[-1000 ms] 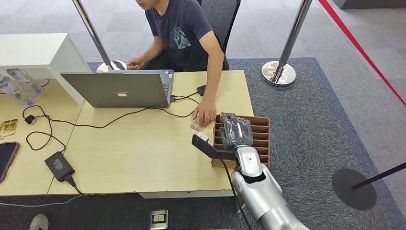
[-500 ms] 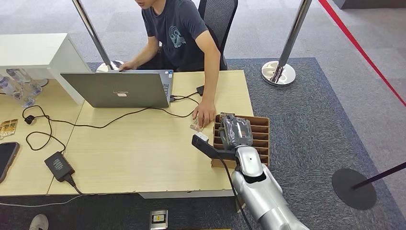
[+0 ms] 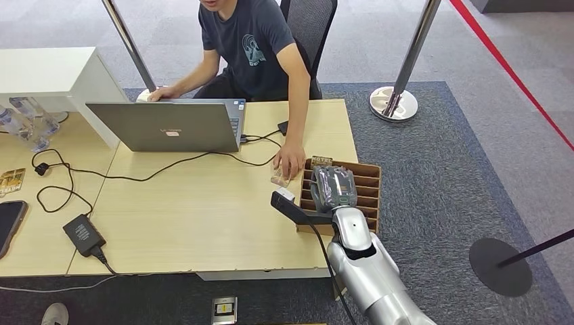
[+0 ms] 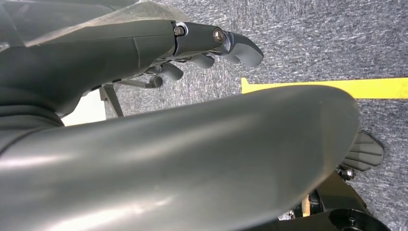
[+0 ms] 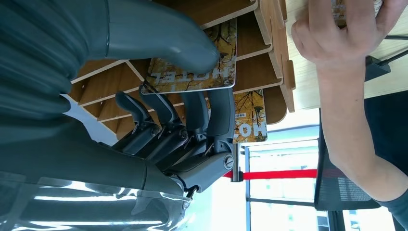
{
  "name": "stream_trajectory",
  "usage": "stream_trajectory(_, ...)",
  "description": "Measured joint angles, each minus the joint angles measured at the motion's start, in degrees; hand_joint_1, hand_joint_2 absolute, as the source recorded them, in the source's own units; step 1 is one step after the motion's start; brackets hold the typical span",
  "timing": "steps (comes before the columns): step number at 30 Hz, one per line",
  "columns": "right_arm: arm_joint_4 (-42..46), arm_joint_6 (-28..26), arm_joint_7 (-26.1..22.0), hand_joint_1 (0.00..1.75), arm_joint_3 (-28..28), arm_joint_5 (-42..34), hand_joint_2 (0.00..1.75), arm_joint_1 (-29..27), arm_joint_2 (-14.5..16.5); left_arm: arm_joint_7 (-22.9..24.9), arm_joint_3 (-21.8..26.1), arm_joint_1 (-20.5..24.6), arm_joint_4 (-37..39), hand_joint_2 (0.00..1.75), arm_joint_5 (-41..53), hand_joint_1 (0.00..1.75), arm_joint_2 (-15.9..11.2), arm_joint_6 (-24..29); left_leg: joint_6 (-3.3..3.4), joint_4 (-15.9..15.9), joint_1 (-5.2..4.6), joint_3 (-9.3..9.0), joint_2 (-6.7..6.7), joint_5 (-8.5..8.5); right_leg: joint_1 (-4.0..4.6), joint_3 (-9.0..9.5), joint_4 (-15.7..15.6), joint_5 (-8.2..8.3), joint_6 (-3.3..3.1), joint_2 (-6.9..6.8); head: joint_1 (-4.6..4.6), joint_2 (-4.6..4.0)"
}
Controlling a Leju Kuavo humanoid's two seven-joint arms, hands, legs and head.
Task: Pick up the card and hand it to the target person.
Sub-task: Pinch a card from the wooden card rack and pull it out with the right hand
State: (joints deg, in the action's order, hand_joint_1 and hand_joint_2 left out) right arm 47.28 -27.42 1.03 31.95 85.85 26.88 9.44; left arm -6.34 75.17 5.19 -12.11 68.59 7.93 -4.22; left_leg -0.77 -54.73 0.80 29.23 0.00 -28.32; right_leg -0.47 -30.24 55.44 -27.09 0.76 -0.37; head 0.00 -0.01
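Note:
My right hand (image 3: 333, 186) hovers over a brown slotted card rack (image 3: 369, 177) at the table's right edge. In the right wrist view this hand (image 5: 183, 120) pinches a yellow-brown card printed HOTEL (image 5: 202, 67) between thumb and fingers, over the rack's slots (image 5: 269, 48). A second such card (image 5: 252, 122) stands in a slot beyond the fingertips. From the head camera a HOTEL card edge (image 3: 321, 160) shows at the rack's far end. The seated person (image 3: 254, 47) rests a hand (image 3: 290, 162) on the table beside the rack. My left hand (image 4: 211, 43) hangs over the carpet, holding nothing.
An open laptop (image 3: 166, 125), cables, a power brick (image 3: 84, 234) and a phone (image 3: 8, 223) lie on the table. Metal stanchion posts (image 3: 392, 101) stand on the carpet behind and to the right. A yellow-brown printed card (image 3: 277, 179) lies under the person's hand.
The person sat more upright and slid the far hand left behind the laptop. My right hand shifted slightly, and the HOTEL card edge now shows beyond the fingers.

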Motion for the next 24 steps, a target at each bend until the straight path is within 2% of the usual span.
stream_trajectory(9,0.0,-0.1,-0.5,1.75,0.0,-0.1,1.75,0.0,0.0,0.0,0.0,0.0,0.0,0.0,0.1,0.0,0.0,0.0,0.0,0.0,0.0,0.0,0.0,0.0,0.0,0.0,0.0,0.0,0.0,0.0,0.0,0.0)
stream_trajectory(24,0.5,-0.1,-1.4,1.75,0.0,-1.0,1.75,-0.2,-0.3,-0.1,0.0,0.0,0.0,0.0,0.4,0.0,0.0,-0.1,0.0,0.0,0.0,0.01,0.0,0.0,0.0,-0.01,0.0,0.0,0.0,0.0,0.0,0.01)
